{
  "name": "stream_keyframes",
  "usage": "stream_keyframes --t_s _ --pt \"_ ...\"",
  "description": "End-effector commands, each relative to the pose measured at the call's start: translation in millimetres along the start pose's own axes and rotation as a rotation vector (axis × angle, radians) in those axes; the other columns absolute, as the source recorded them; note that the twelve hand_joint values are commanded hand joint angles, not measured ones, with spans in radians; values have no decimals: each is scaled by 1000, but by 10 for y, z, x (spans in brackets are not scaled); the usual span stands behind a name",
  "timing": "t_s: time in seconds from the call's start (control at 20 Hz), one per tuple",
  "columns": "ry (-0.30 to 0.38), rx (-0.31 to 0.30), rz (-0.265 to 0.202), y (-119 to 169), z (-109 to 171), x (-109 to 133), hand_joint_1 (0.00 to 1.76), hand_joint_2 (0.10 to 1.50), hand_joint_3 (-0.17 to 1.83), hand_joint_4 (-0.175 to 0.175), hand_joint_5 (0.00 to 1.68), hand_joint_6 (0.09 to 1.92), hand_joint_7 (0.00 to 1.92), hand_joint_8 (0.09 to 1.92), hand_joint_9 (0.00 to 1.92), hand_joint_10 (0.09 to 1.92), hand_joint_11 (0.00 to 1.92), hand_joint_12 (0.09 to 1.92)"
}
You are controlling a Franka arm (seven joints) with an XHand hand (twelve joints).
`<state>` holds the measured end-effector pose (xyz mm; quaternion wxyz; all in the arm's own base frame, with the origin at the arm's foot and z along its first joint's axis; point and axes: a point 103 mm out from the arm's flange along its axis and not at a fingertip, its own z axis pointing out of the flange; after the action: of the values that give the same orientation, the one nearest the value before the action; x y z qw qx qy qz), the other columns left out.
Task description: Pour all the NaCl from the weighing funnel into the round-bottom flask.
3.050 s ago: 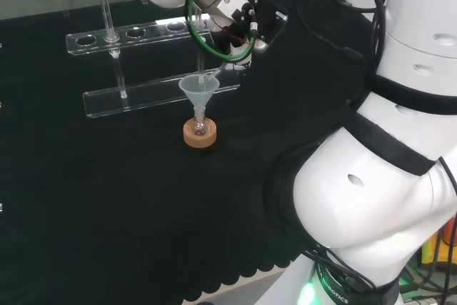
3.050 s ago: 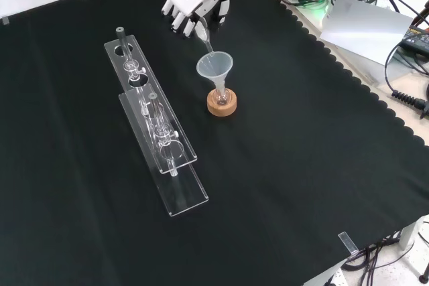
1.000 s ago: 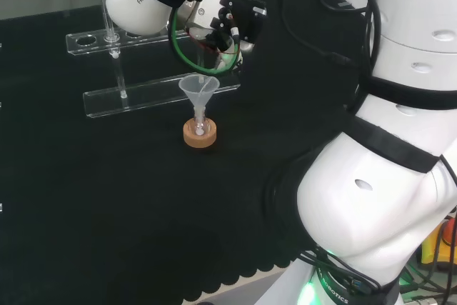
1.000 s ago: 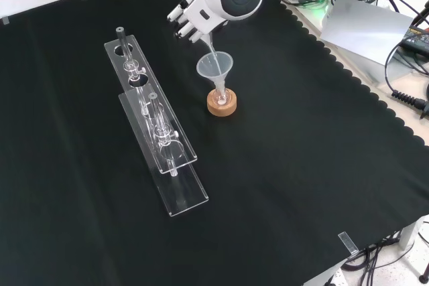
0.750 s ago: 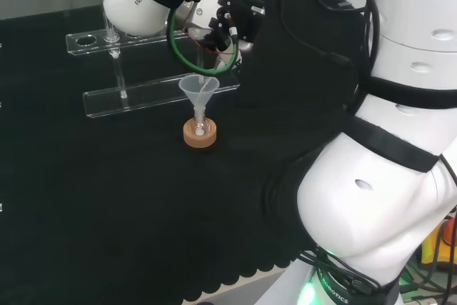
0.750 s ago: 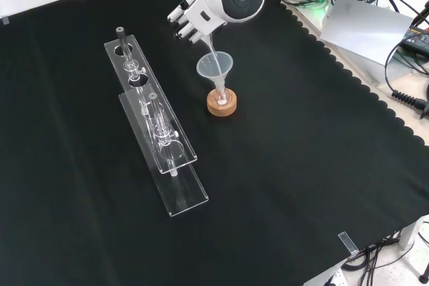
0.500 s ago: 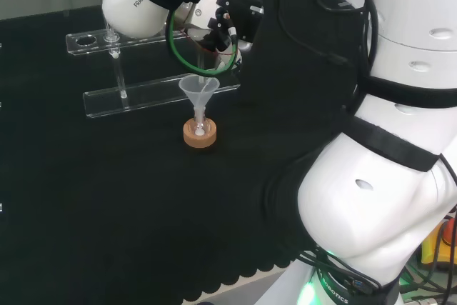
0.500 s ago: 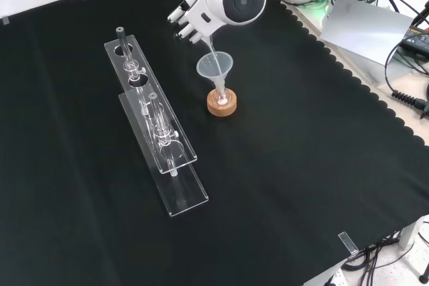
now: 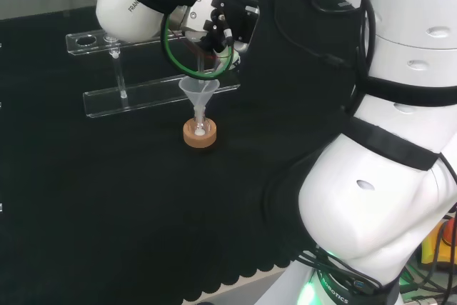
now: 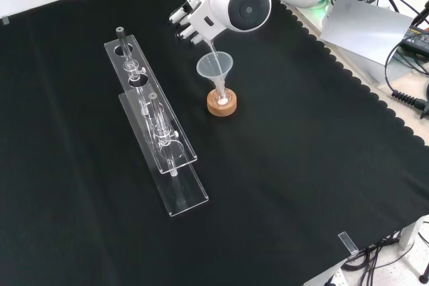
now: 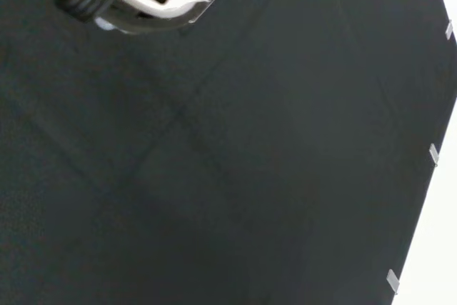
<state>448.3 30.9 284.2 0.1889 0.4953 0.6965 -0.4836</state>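
Rack (image 10: 164, 159): clear, left of the flask in the front view.
Flask (image 10: 220, 99): on a cork ring (image 10: 221, 104), funnel (image 10: 214, 67) in its neck.
Weighing funnel (image 10: 208, 45): tilted steeply, spout over the funnel's mouth.
Hand (image 10: 191, 17): farthest, fingers curled round the weighing funnel.

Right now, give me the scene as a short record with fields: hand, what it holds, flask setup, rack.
hand: hand, above and behind the funnel in the front view, fingers curled
held item: weighing funnel, tilted, spout down into the funnel's mouth
funnel: clear funnel standing in the flask's neck
flask: round-bottom flask, upright on cork ring
rack: clear rack, left of the flask in the front view
surface: black cloth
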Motion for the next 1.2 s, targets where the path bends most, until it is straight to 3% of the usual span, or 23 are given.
stream_keyframes --t_s 0.05,1.2 --pt "-21 1 5 -20 -42 15 1068 716 697 175 1106 980 578 670 968 417 646 1161" --pt "-127 10 13 -3 -222 84 1068 715 699 175 1106 981 583 670 968 421 649 1159"
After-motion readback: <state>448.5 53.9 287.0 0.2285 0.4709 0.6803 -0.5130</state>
